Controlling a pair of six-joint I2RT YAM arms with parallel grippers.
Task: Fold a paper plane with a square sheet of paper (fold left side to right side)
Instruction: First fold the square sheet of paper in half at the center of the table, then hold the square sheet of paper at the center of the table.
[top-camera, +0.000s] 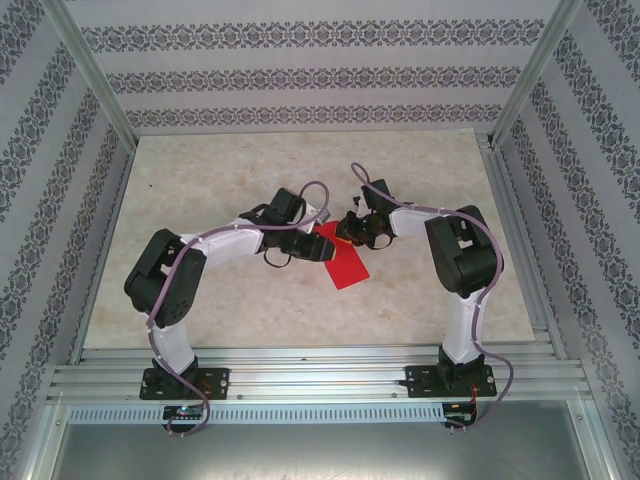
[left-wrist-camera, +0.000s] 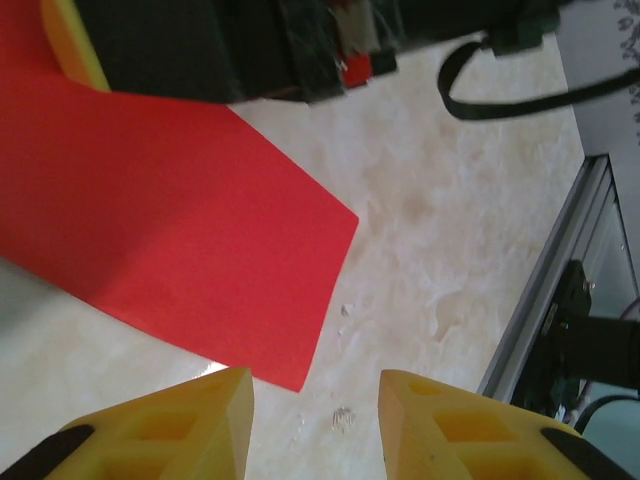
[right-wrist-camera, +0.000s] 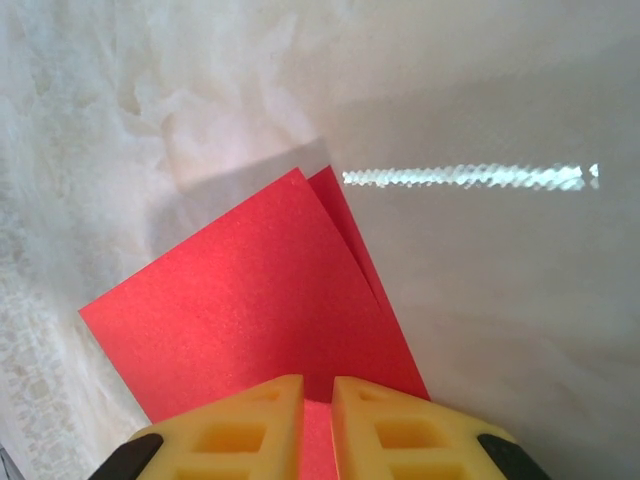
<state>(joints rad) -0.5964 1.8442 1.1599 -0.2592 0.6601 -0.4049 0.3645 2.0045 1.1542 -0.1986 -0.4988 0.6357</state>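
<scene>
Sheet of paper (top-camera: 345, 268) is lying near the middle of the table (top-camera: 220, 180), between the two wrists. From above, its upper corner is disappearing under the dark wrist bodies. Both sets of fingertips are hard to pick out there against the black housings and the looping purple cable (top-camera: 318, 190).

Right gripper (right-wrist-camera: 317, 385): jaws are resting part shut on the sheet, yellow fingers almost meeting with a sliver of red between them. The sheet itself is continuing behind the fingers. Beyond them the sheet is showing as two layers, the lower one peeking out along the right side and at the far corner, slightly offset. A bright streak of glare (right-wrist-camera: 470, 177) is cutting across the table past it.

Left gripper (left-wrist-camera: 315, 385): jaws are standing apart and released, with nothing between them but bare table. They are hovering just off the sheet's near corner, close to it and not touching. In this view the sheet (left-wrist-camera: 170, 230) is running out of the picture at the left and top. The right gripper's blurred dark body is covering the sheet's far edge, with one of its yellow fingers (left-wrist-camera: 72, 48) resting on the red. A metal frame rail (left-wrist-camera: 545, 290) is crossing the right side. A dark shape beside it is too blurred to identify.

Patterned wall panels (top-camera: 300, 80) are enclosing the table, showing bands of ornament rather than lettering.
</scene>
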